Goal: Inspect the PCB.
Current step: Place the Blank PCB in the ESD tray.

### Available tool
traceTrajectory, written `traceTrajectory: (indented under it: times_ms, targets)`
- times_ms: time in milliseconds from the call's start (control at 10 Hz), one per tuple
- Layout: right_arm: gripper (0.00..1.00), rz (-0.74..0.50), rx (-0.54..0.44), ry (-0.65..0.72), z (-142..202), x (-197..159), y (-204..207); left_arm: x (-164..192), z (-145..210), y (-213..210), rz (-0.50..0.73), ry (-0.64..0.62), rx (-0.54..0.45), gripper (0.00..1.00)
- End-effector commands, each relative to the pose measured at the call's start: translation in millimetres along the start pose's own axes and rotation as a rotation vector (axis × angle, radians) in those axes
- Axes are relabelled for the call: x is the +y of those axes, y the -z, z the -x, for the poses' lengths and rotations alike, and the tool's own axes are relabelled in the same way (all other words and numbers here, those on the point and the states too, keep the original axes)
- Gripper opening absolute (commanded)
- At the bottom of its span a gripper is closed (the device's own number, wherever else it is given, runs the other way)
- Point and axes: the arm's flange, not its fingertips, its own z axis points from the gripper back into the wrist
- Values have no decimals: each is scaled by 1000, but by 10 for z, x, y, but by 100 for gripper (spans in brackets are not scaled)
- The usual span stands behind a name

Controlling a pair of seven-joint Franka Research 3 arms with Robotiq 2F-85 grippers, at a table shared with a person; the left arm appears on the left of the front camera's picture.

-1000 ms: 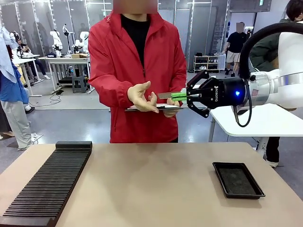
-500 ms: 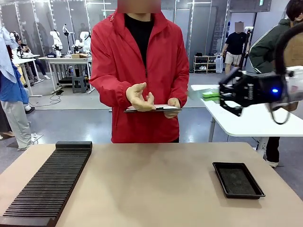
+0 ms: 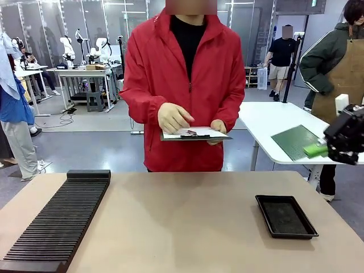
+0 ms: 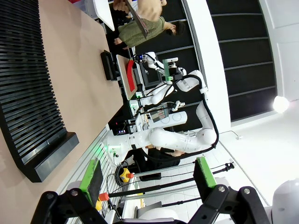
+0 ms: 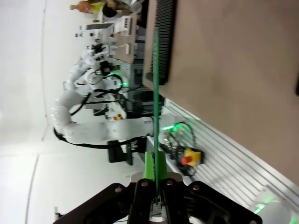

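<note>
- Since a second ago, our right pincer (image 3: 318,150) has swung away from the person's hands to the right edge of the front view and dropped lower, carrying the PCB (image 3: 296,141) with it.
- We see the green board held out flat from that pincer, up in the air above the far right of the tabletop (image 3: 187,222) and higher than the small black tray (image 3: 285,216), touching neither.
- In the right wrist view the PCB (image 5: 156,93) shows edge-on as a thin green line, and the right pincer (image 5: 155,179) is clamped on its near end, pads pressed to both faces.
- The person (image 3: 185,85) has stepped slightly to the right and now holds the white clipboard (image 3: 196,134) level with both hands, one hand (image 3: 173,118) resting on its top where before it was raised, palm open.
- Our left pincer (image 4: 147,175) in the left wrist view stands wide apart, with nothing between its green pads (image 4: 92,173).
- A black slotted rack (image 3: 60,219) lies along the left side of the tabletop.
</note>
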Motion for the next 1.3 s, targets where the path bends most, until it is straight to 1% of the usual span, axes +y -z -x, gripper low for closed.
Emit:
traceTrajectory:
  times_ms: [0, 100, 200, 400, 500, 600, 1000, 1100, 1200]
  targets:
    - [3, 75, -29, -62, -2, -244, -16, -27, 4, -1, -6, 0, 5, 100]
    - [3, 94, -70, -57, -13, -376, -31, -27, 4, -1, -6, 0, 5, 100]
    - [3, 118, -83, -38, -25, -502, -21, -27, 4, -1, -6, 0, 5, 100]
    - [3, 120, -63, 4, -24, -651, 123, -27, 4, -1, -6, 0, 5, 100]
    - [3, 97, -108, -4, -23, -558, 140, -27, 4, -1, -6, 0, 5, 100]
    - [3, 116, -75, -2, -21, -611, 17, -27, 4, -1, -6, 0, 5, 100]
    - [3, 114, -81, 2, -22, -638, 50, -27, 4, -1, -6, 0, 5, 100]
    - [3, 220, -80, 32, -113, -769, 151, -27, 4, -1, -6, 0, 5, 100]
    - [3, 257, -52, 54, -177, -926, 229, -27, 4, -1, -6, 0, 5, 100]
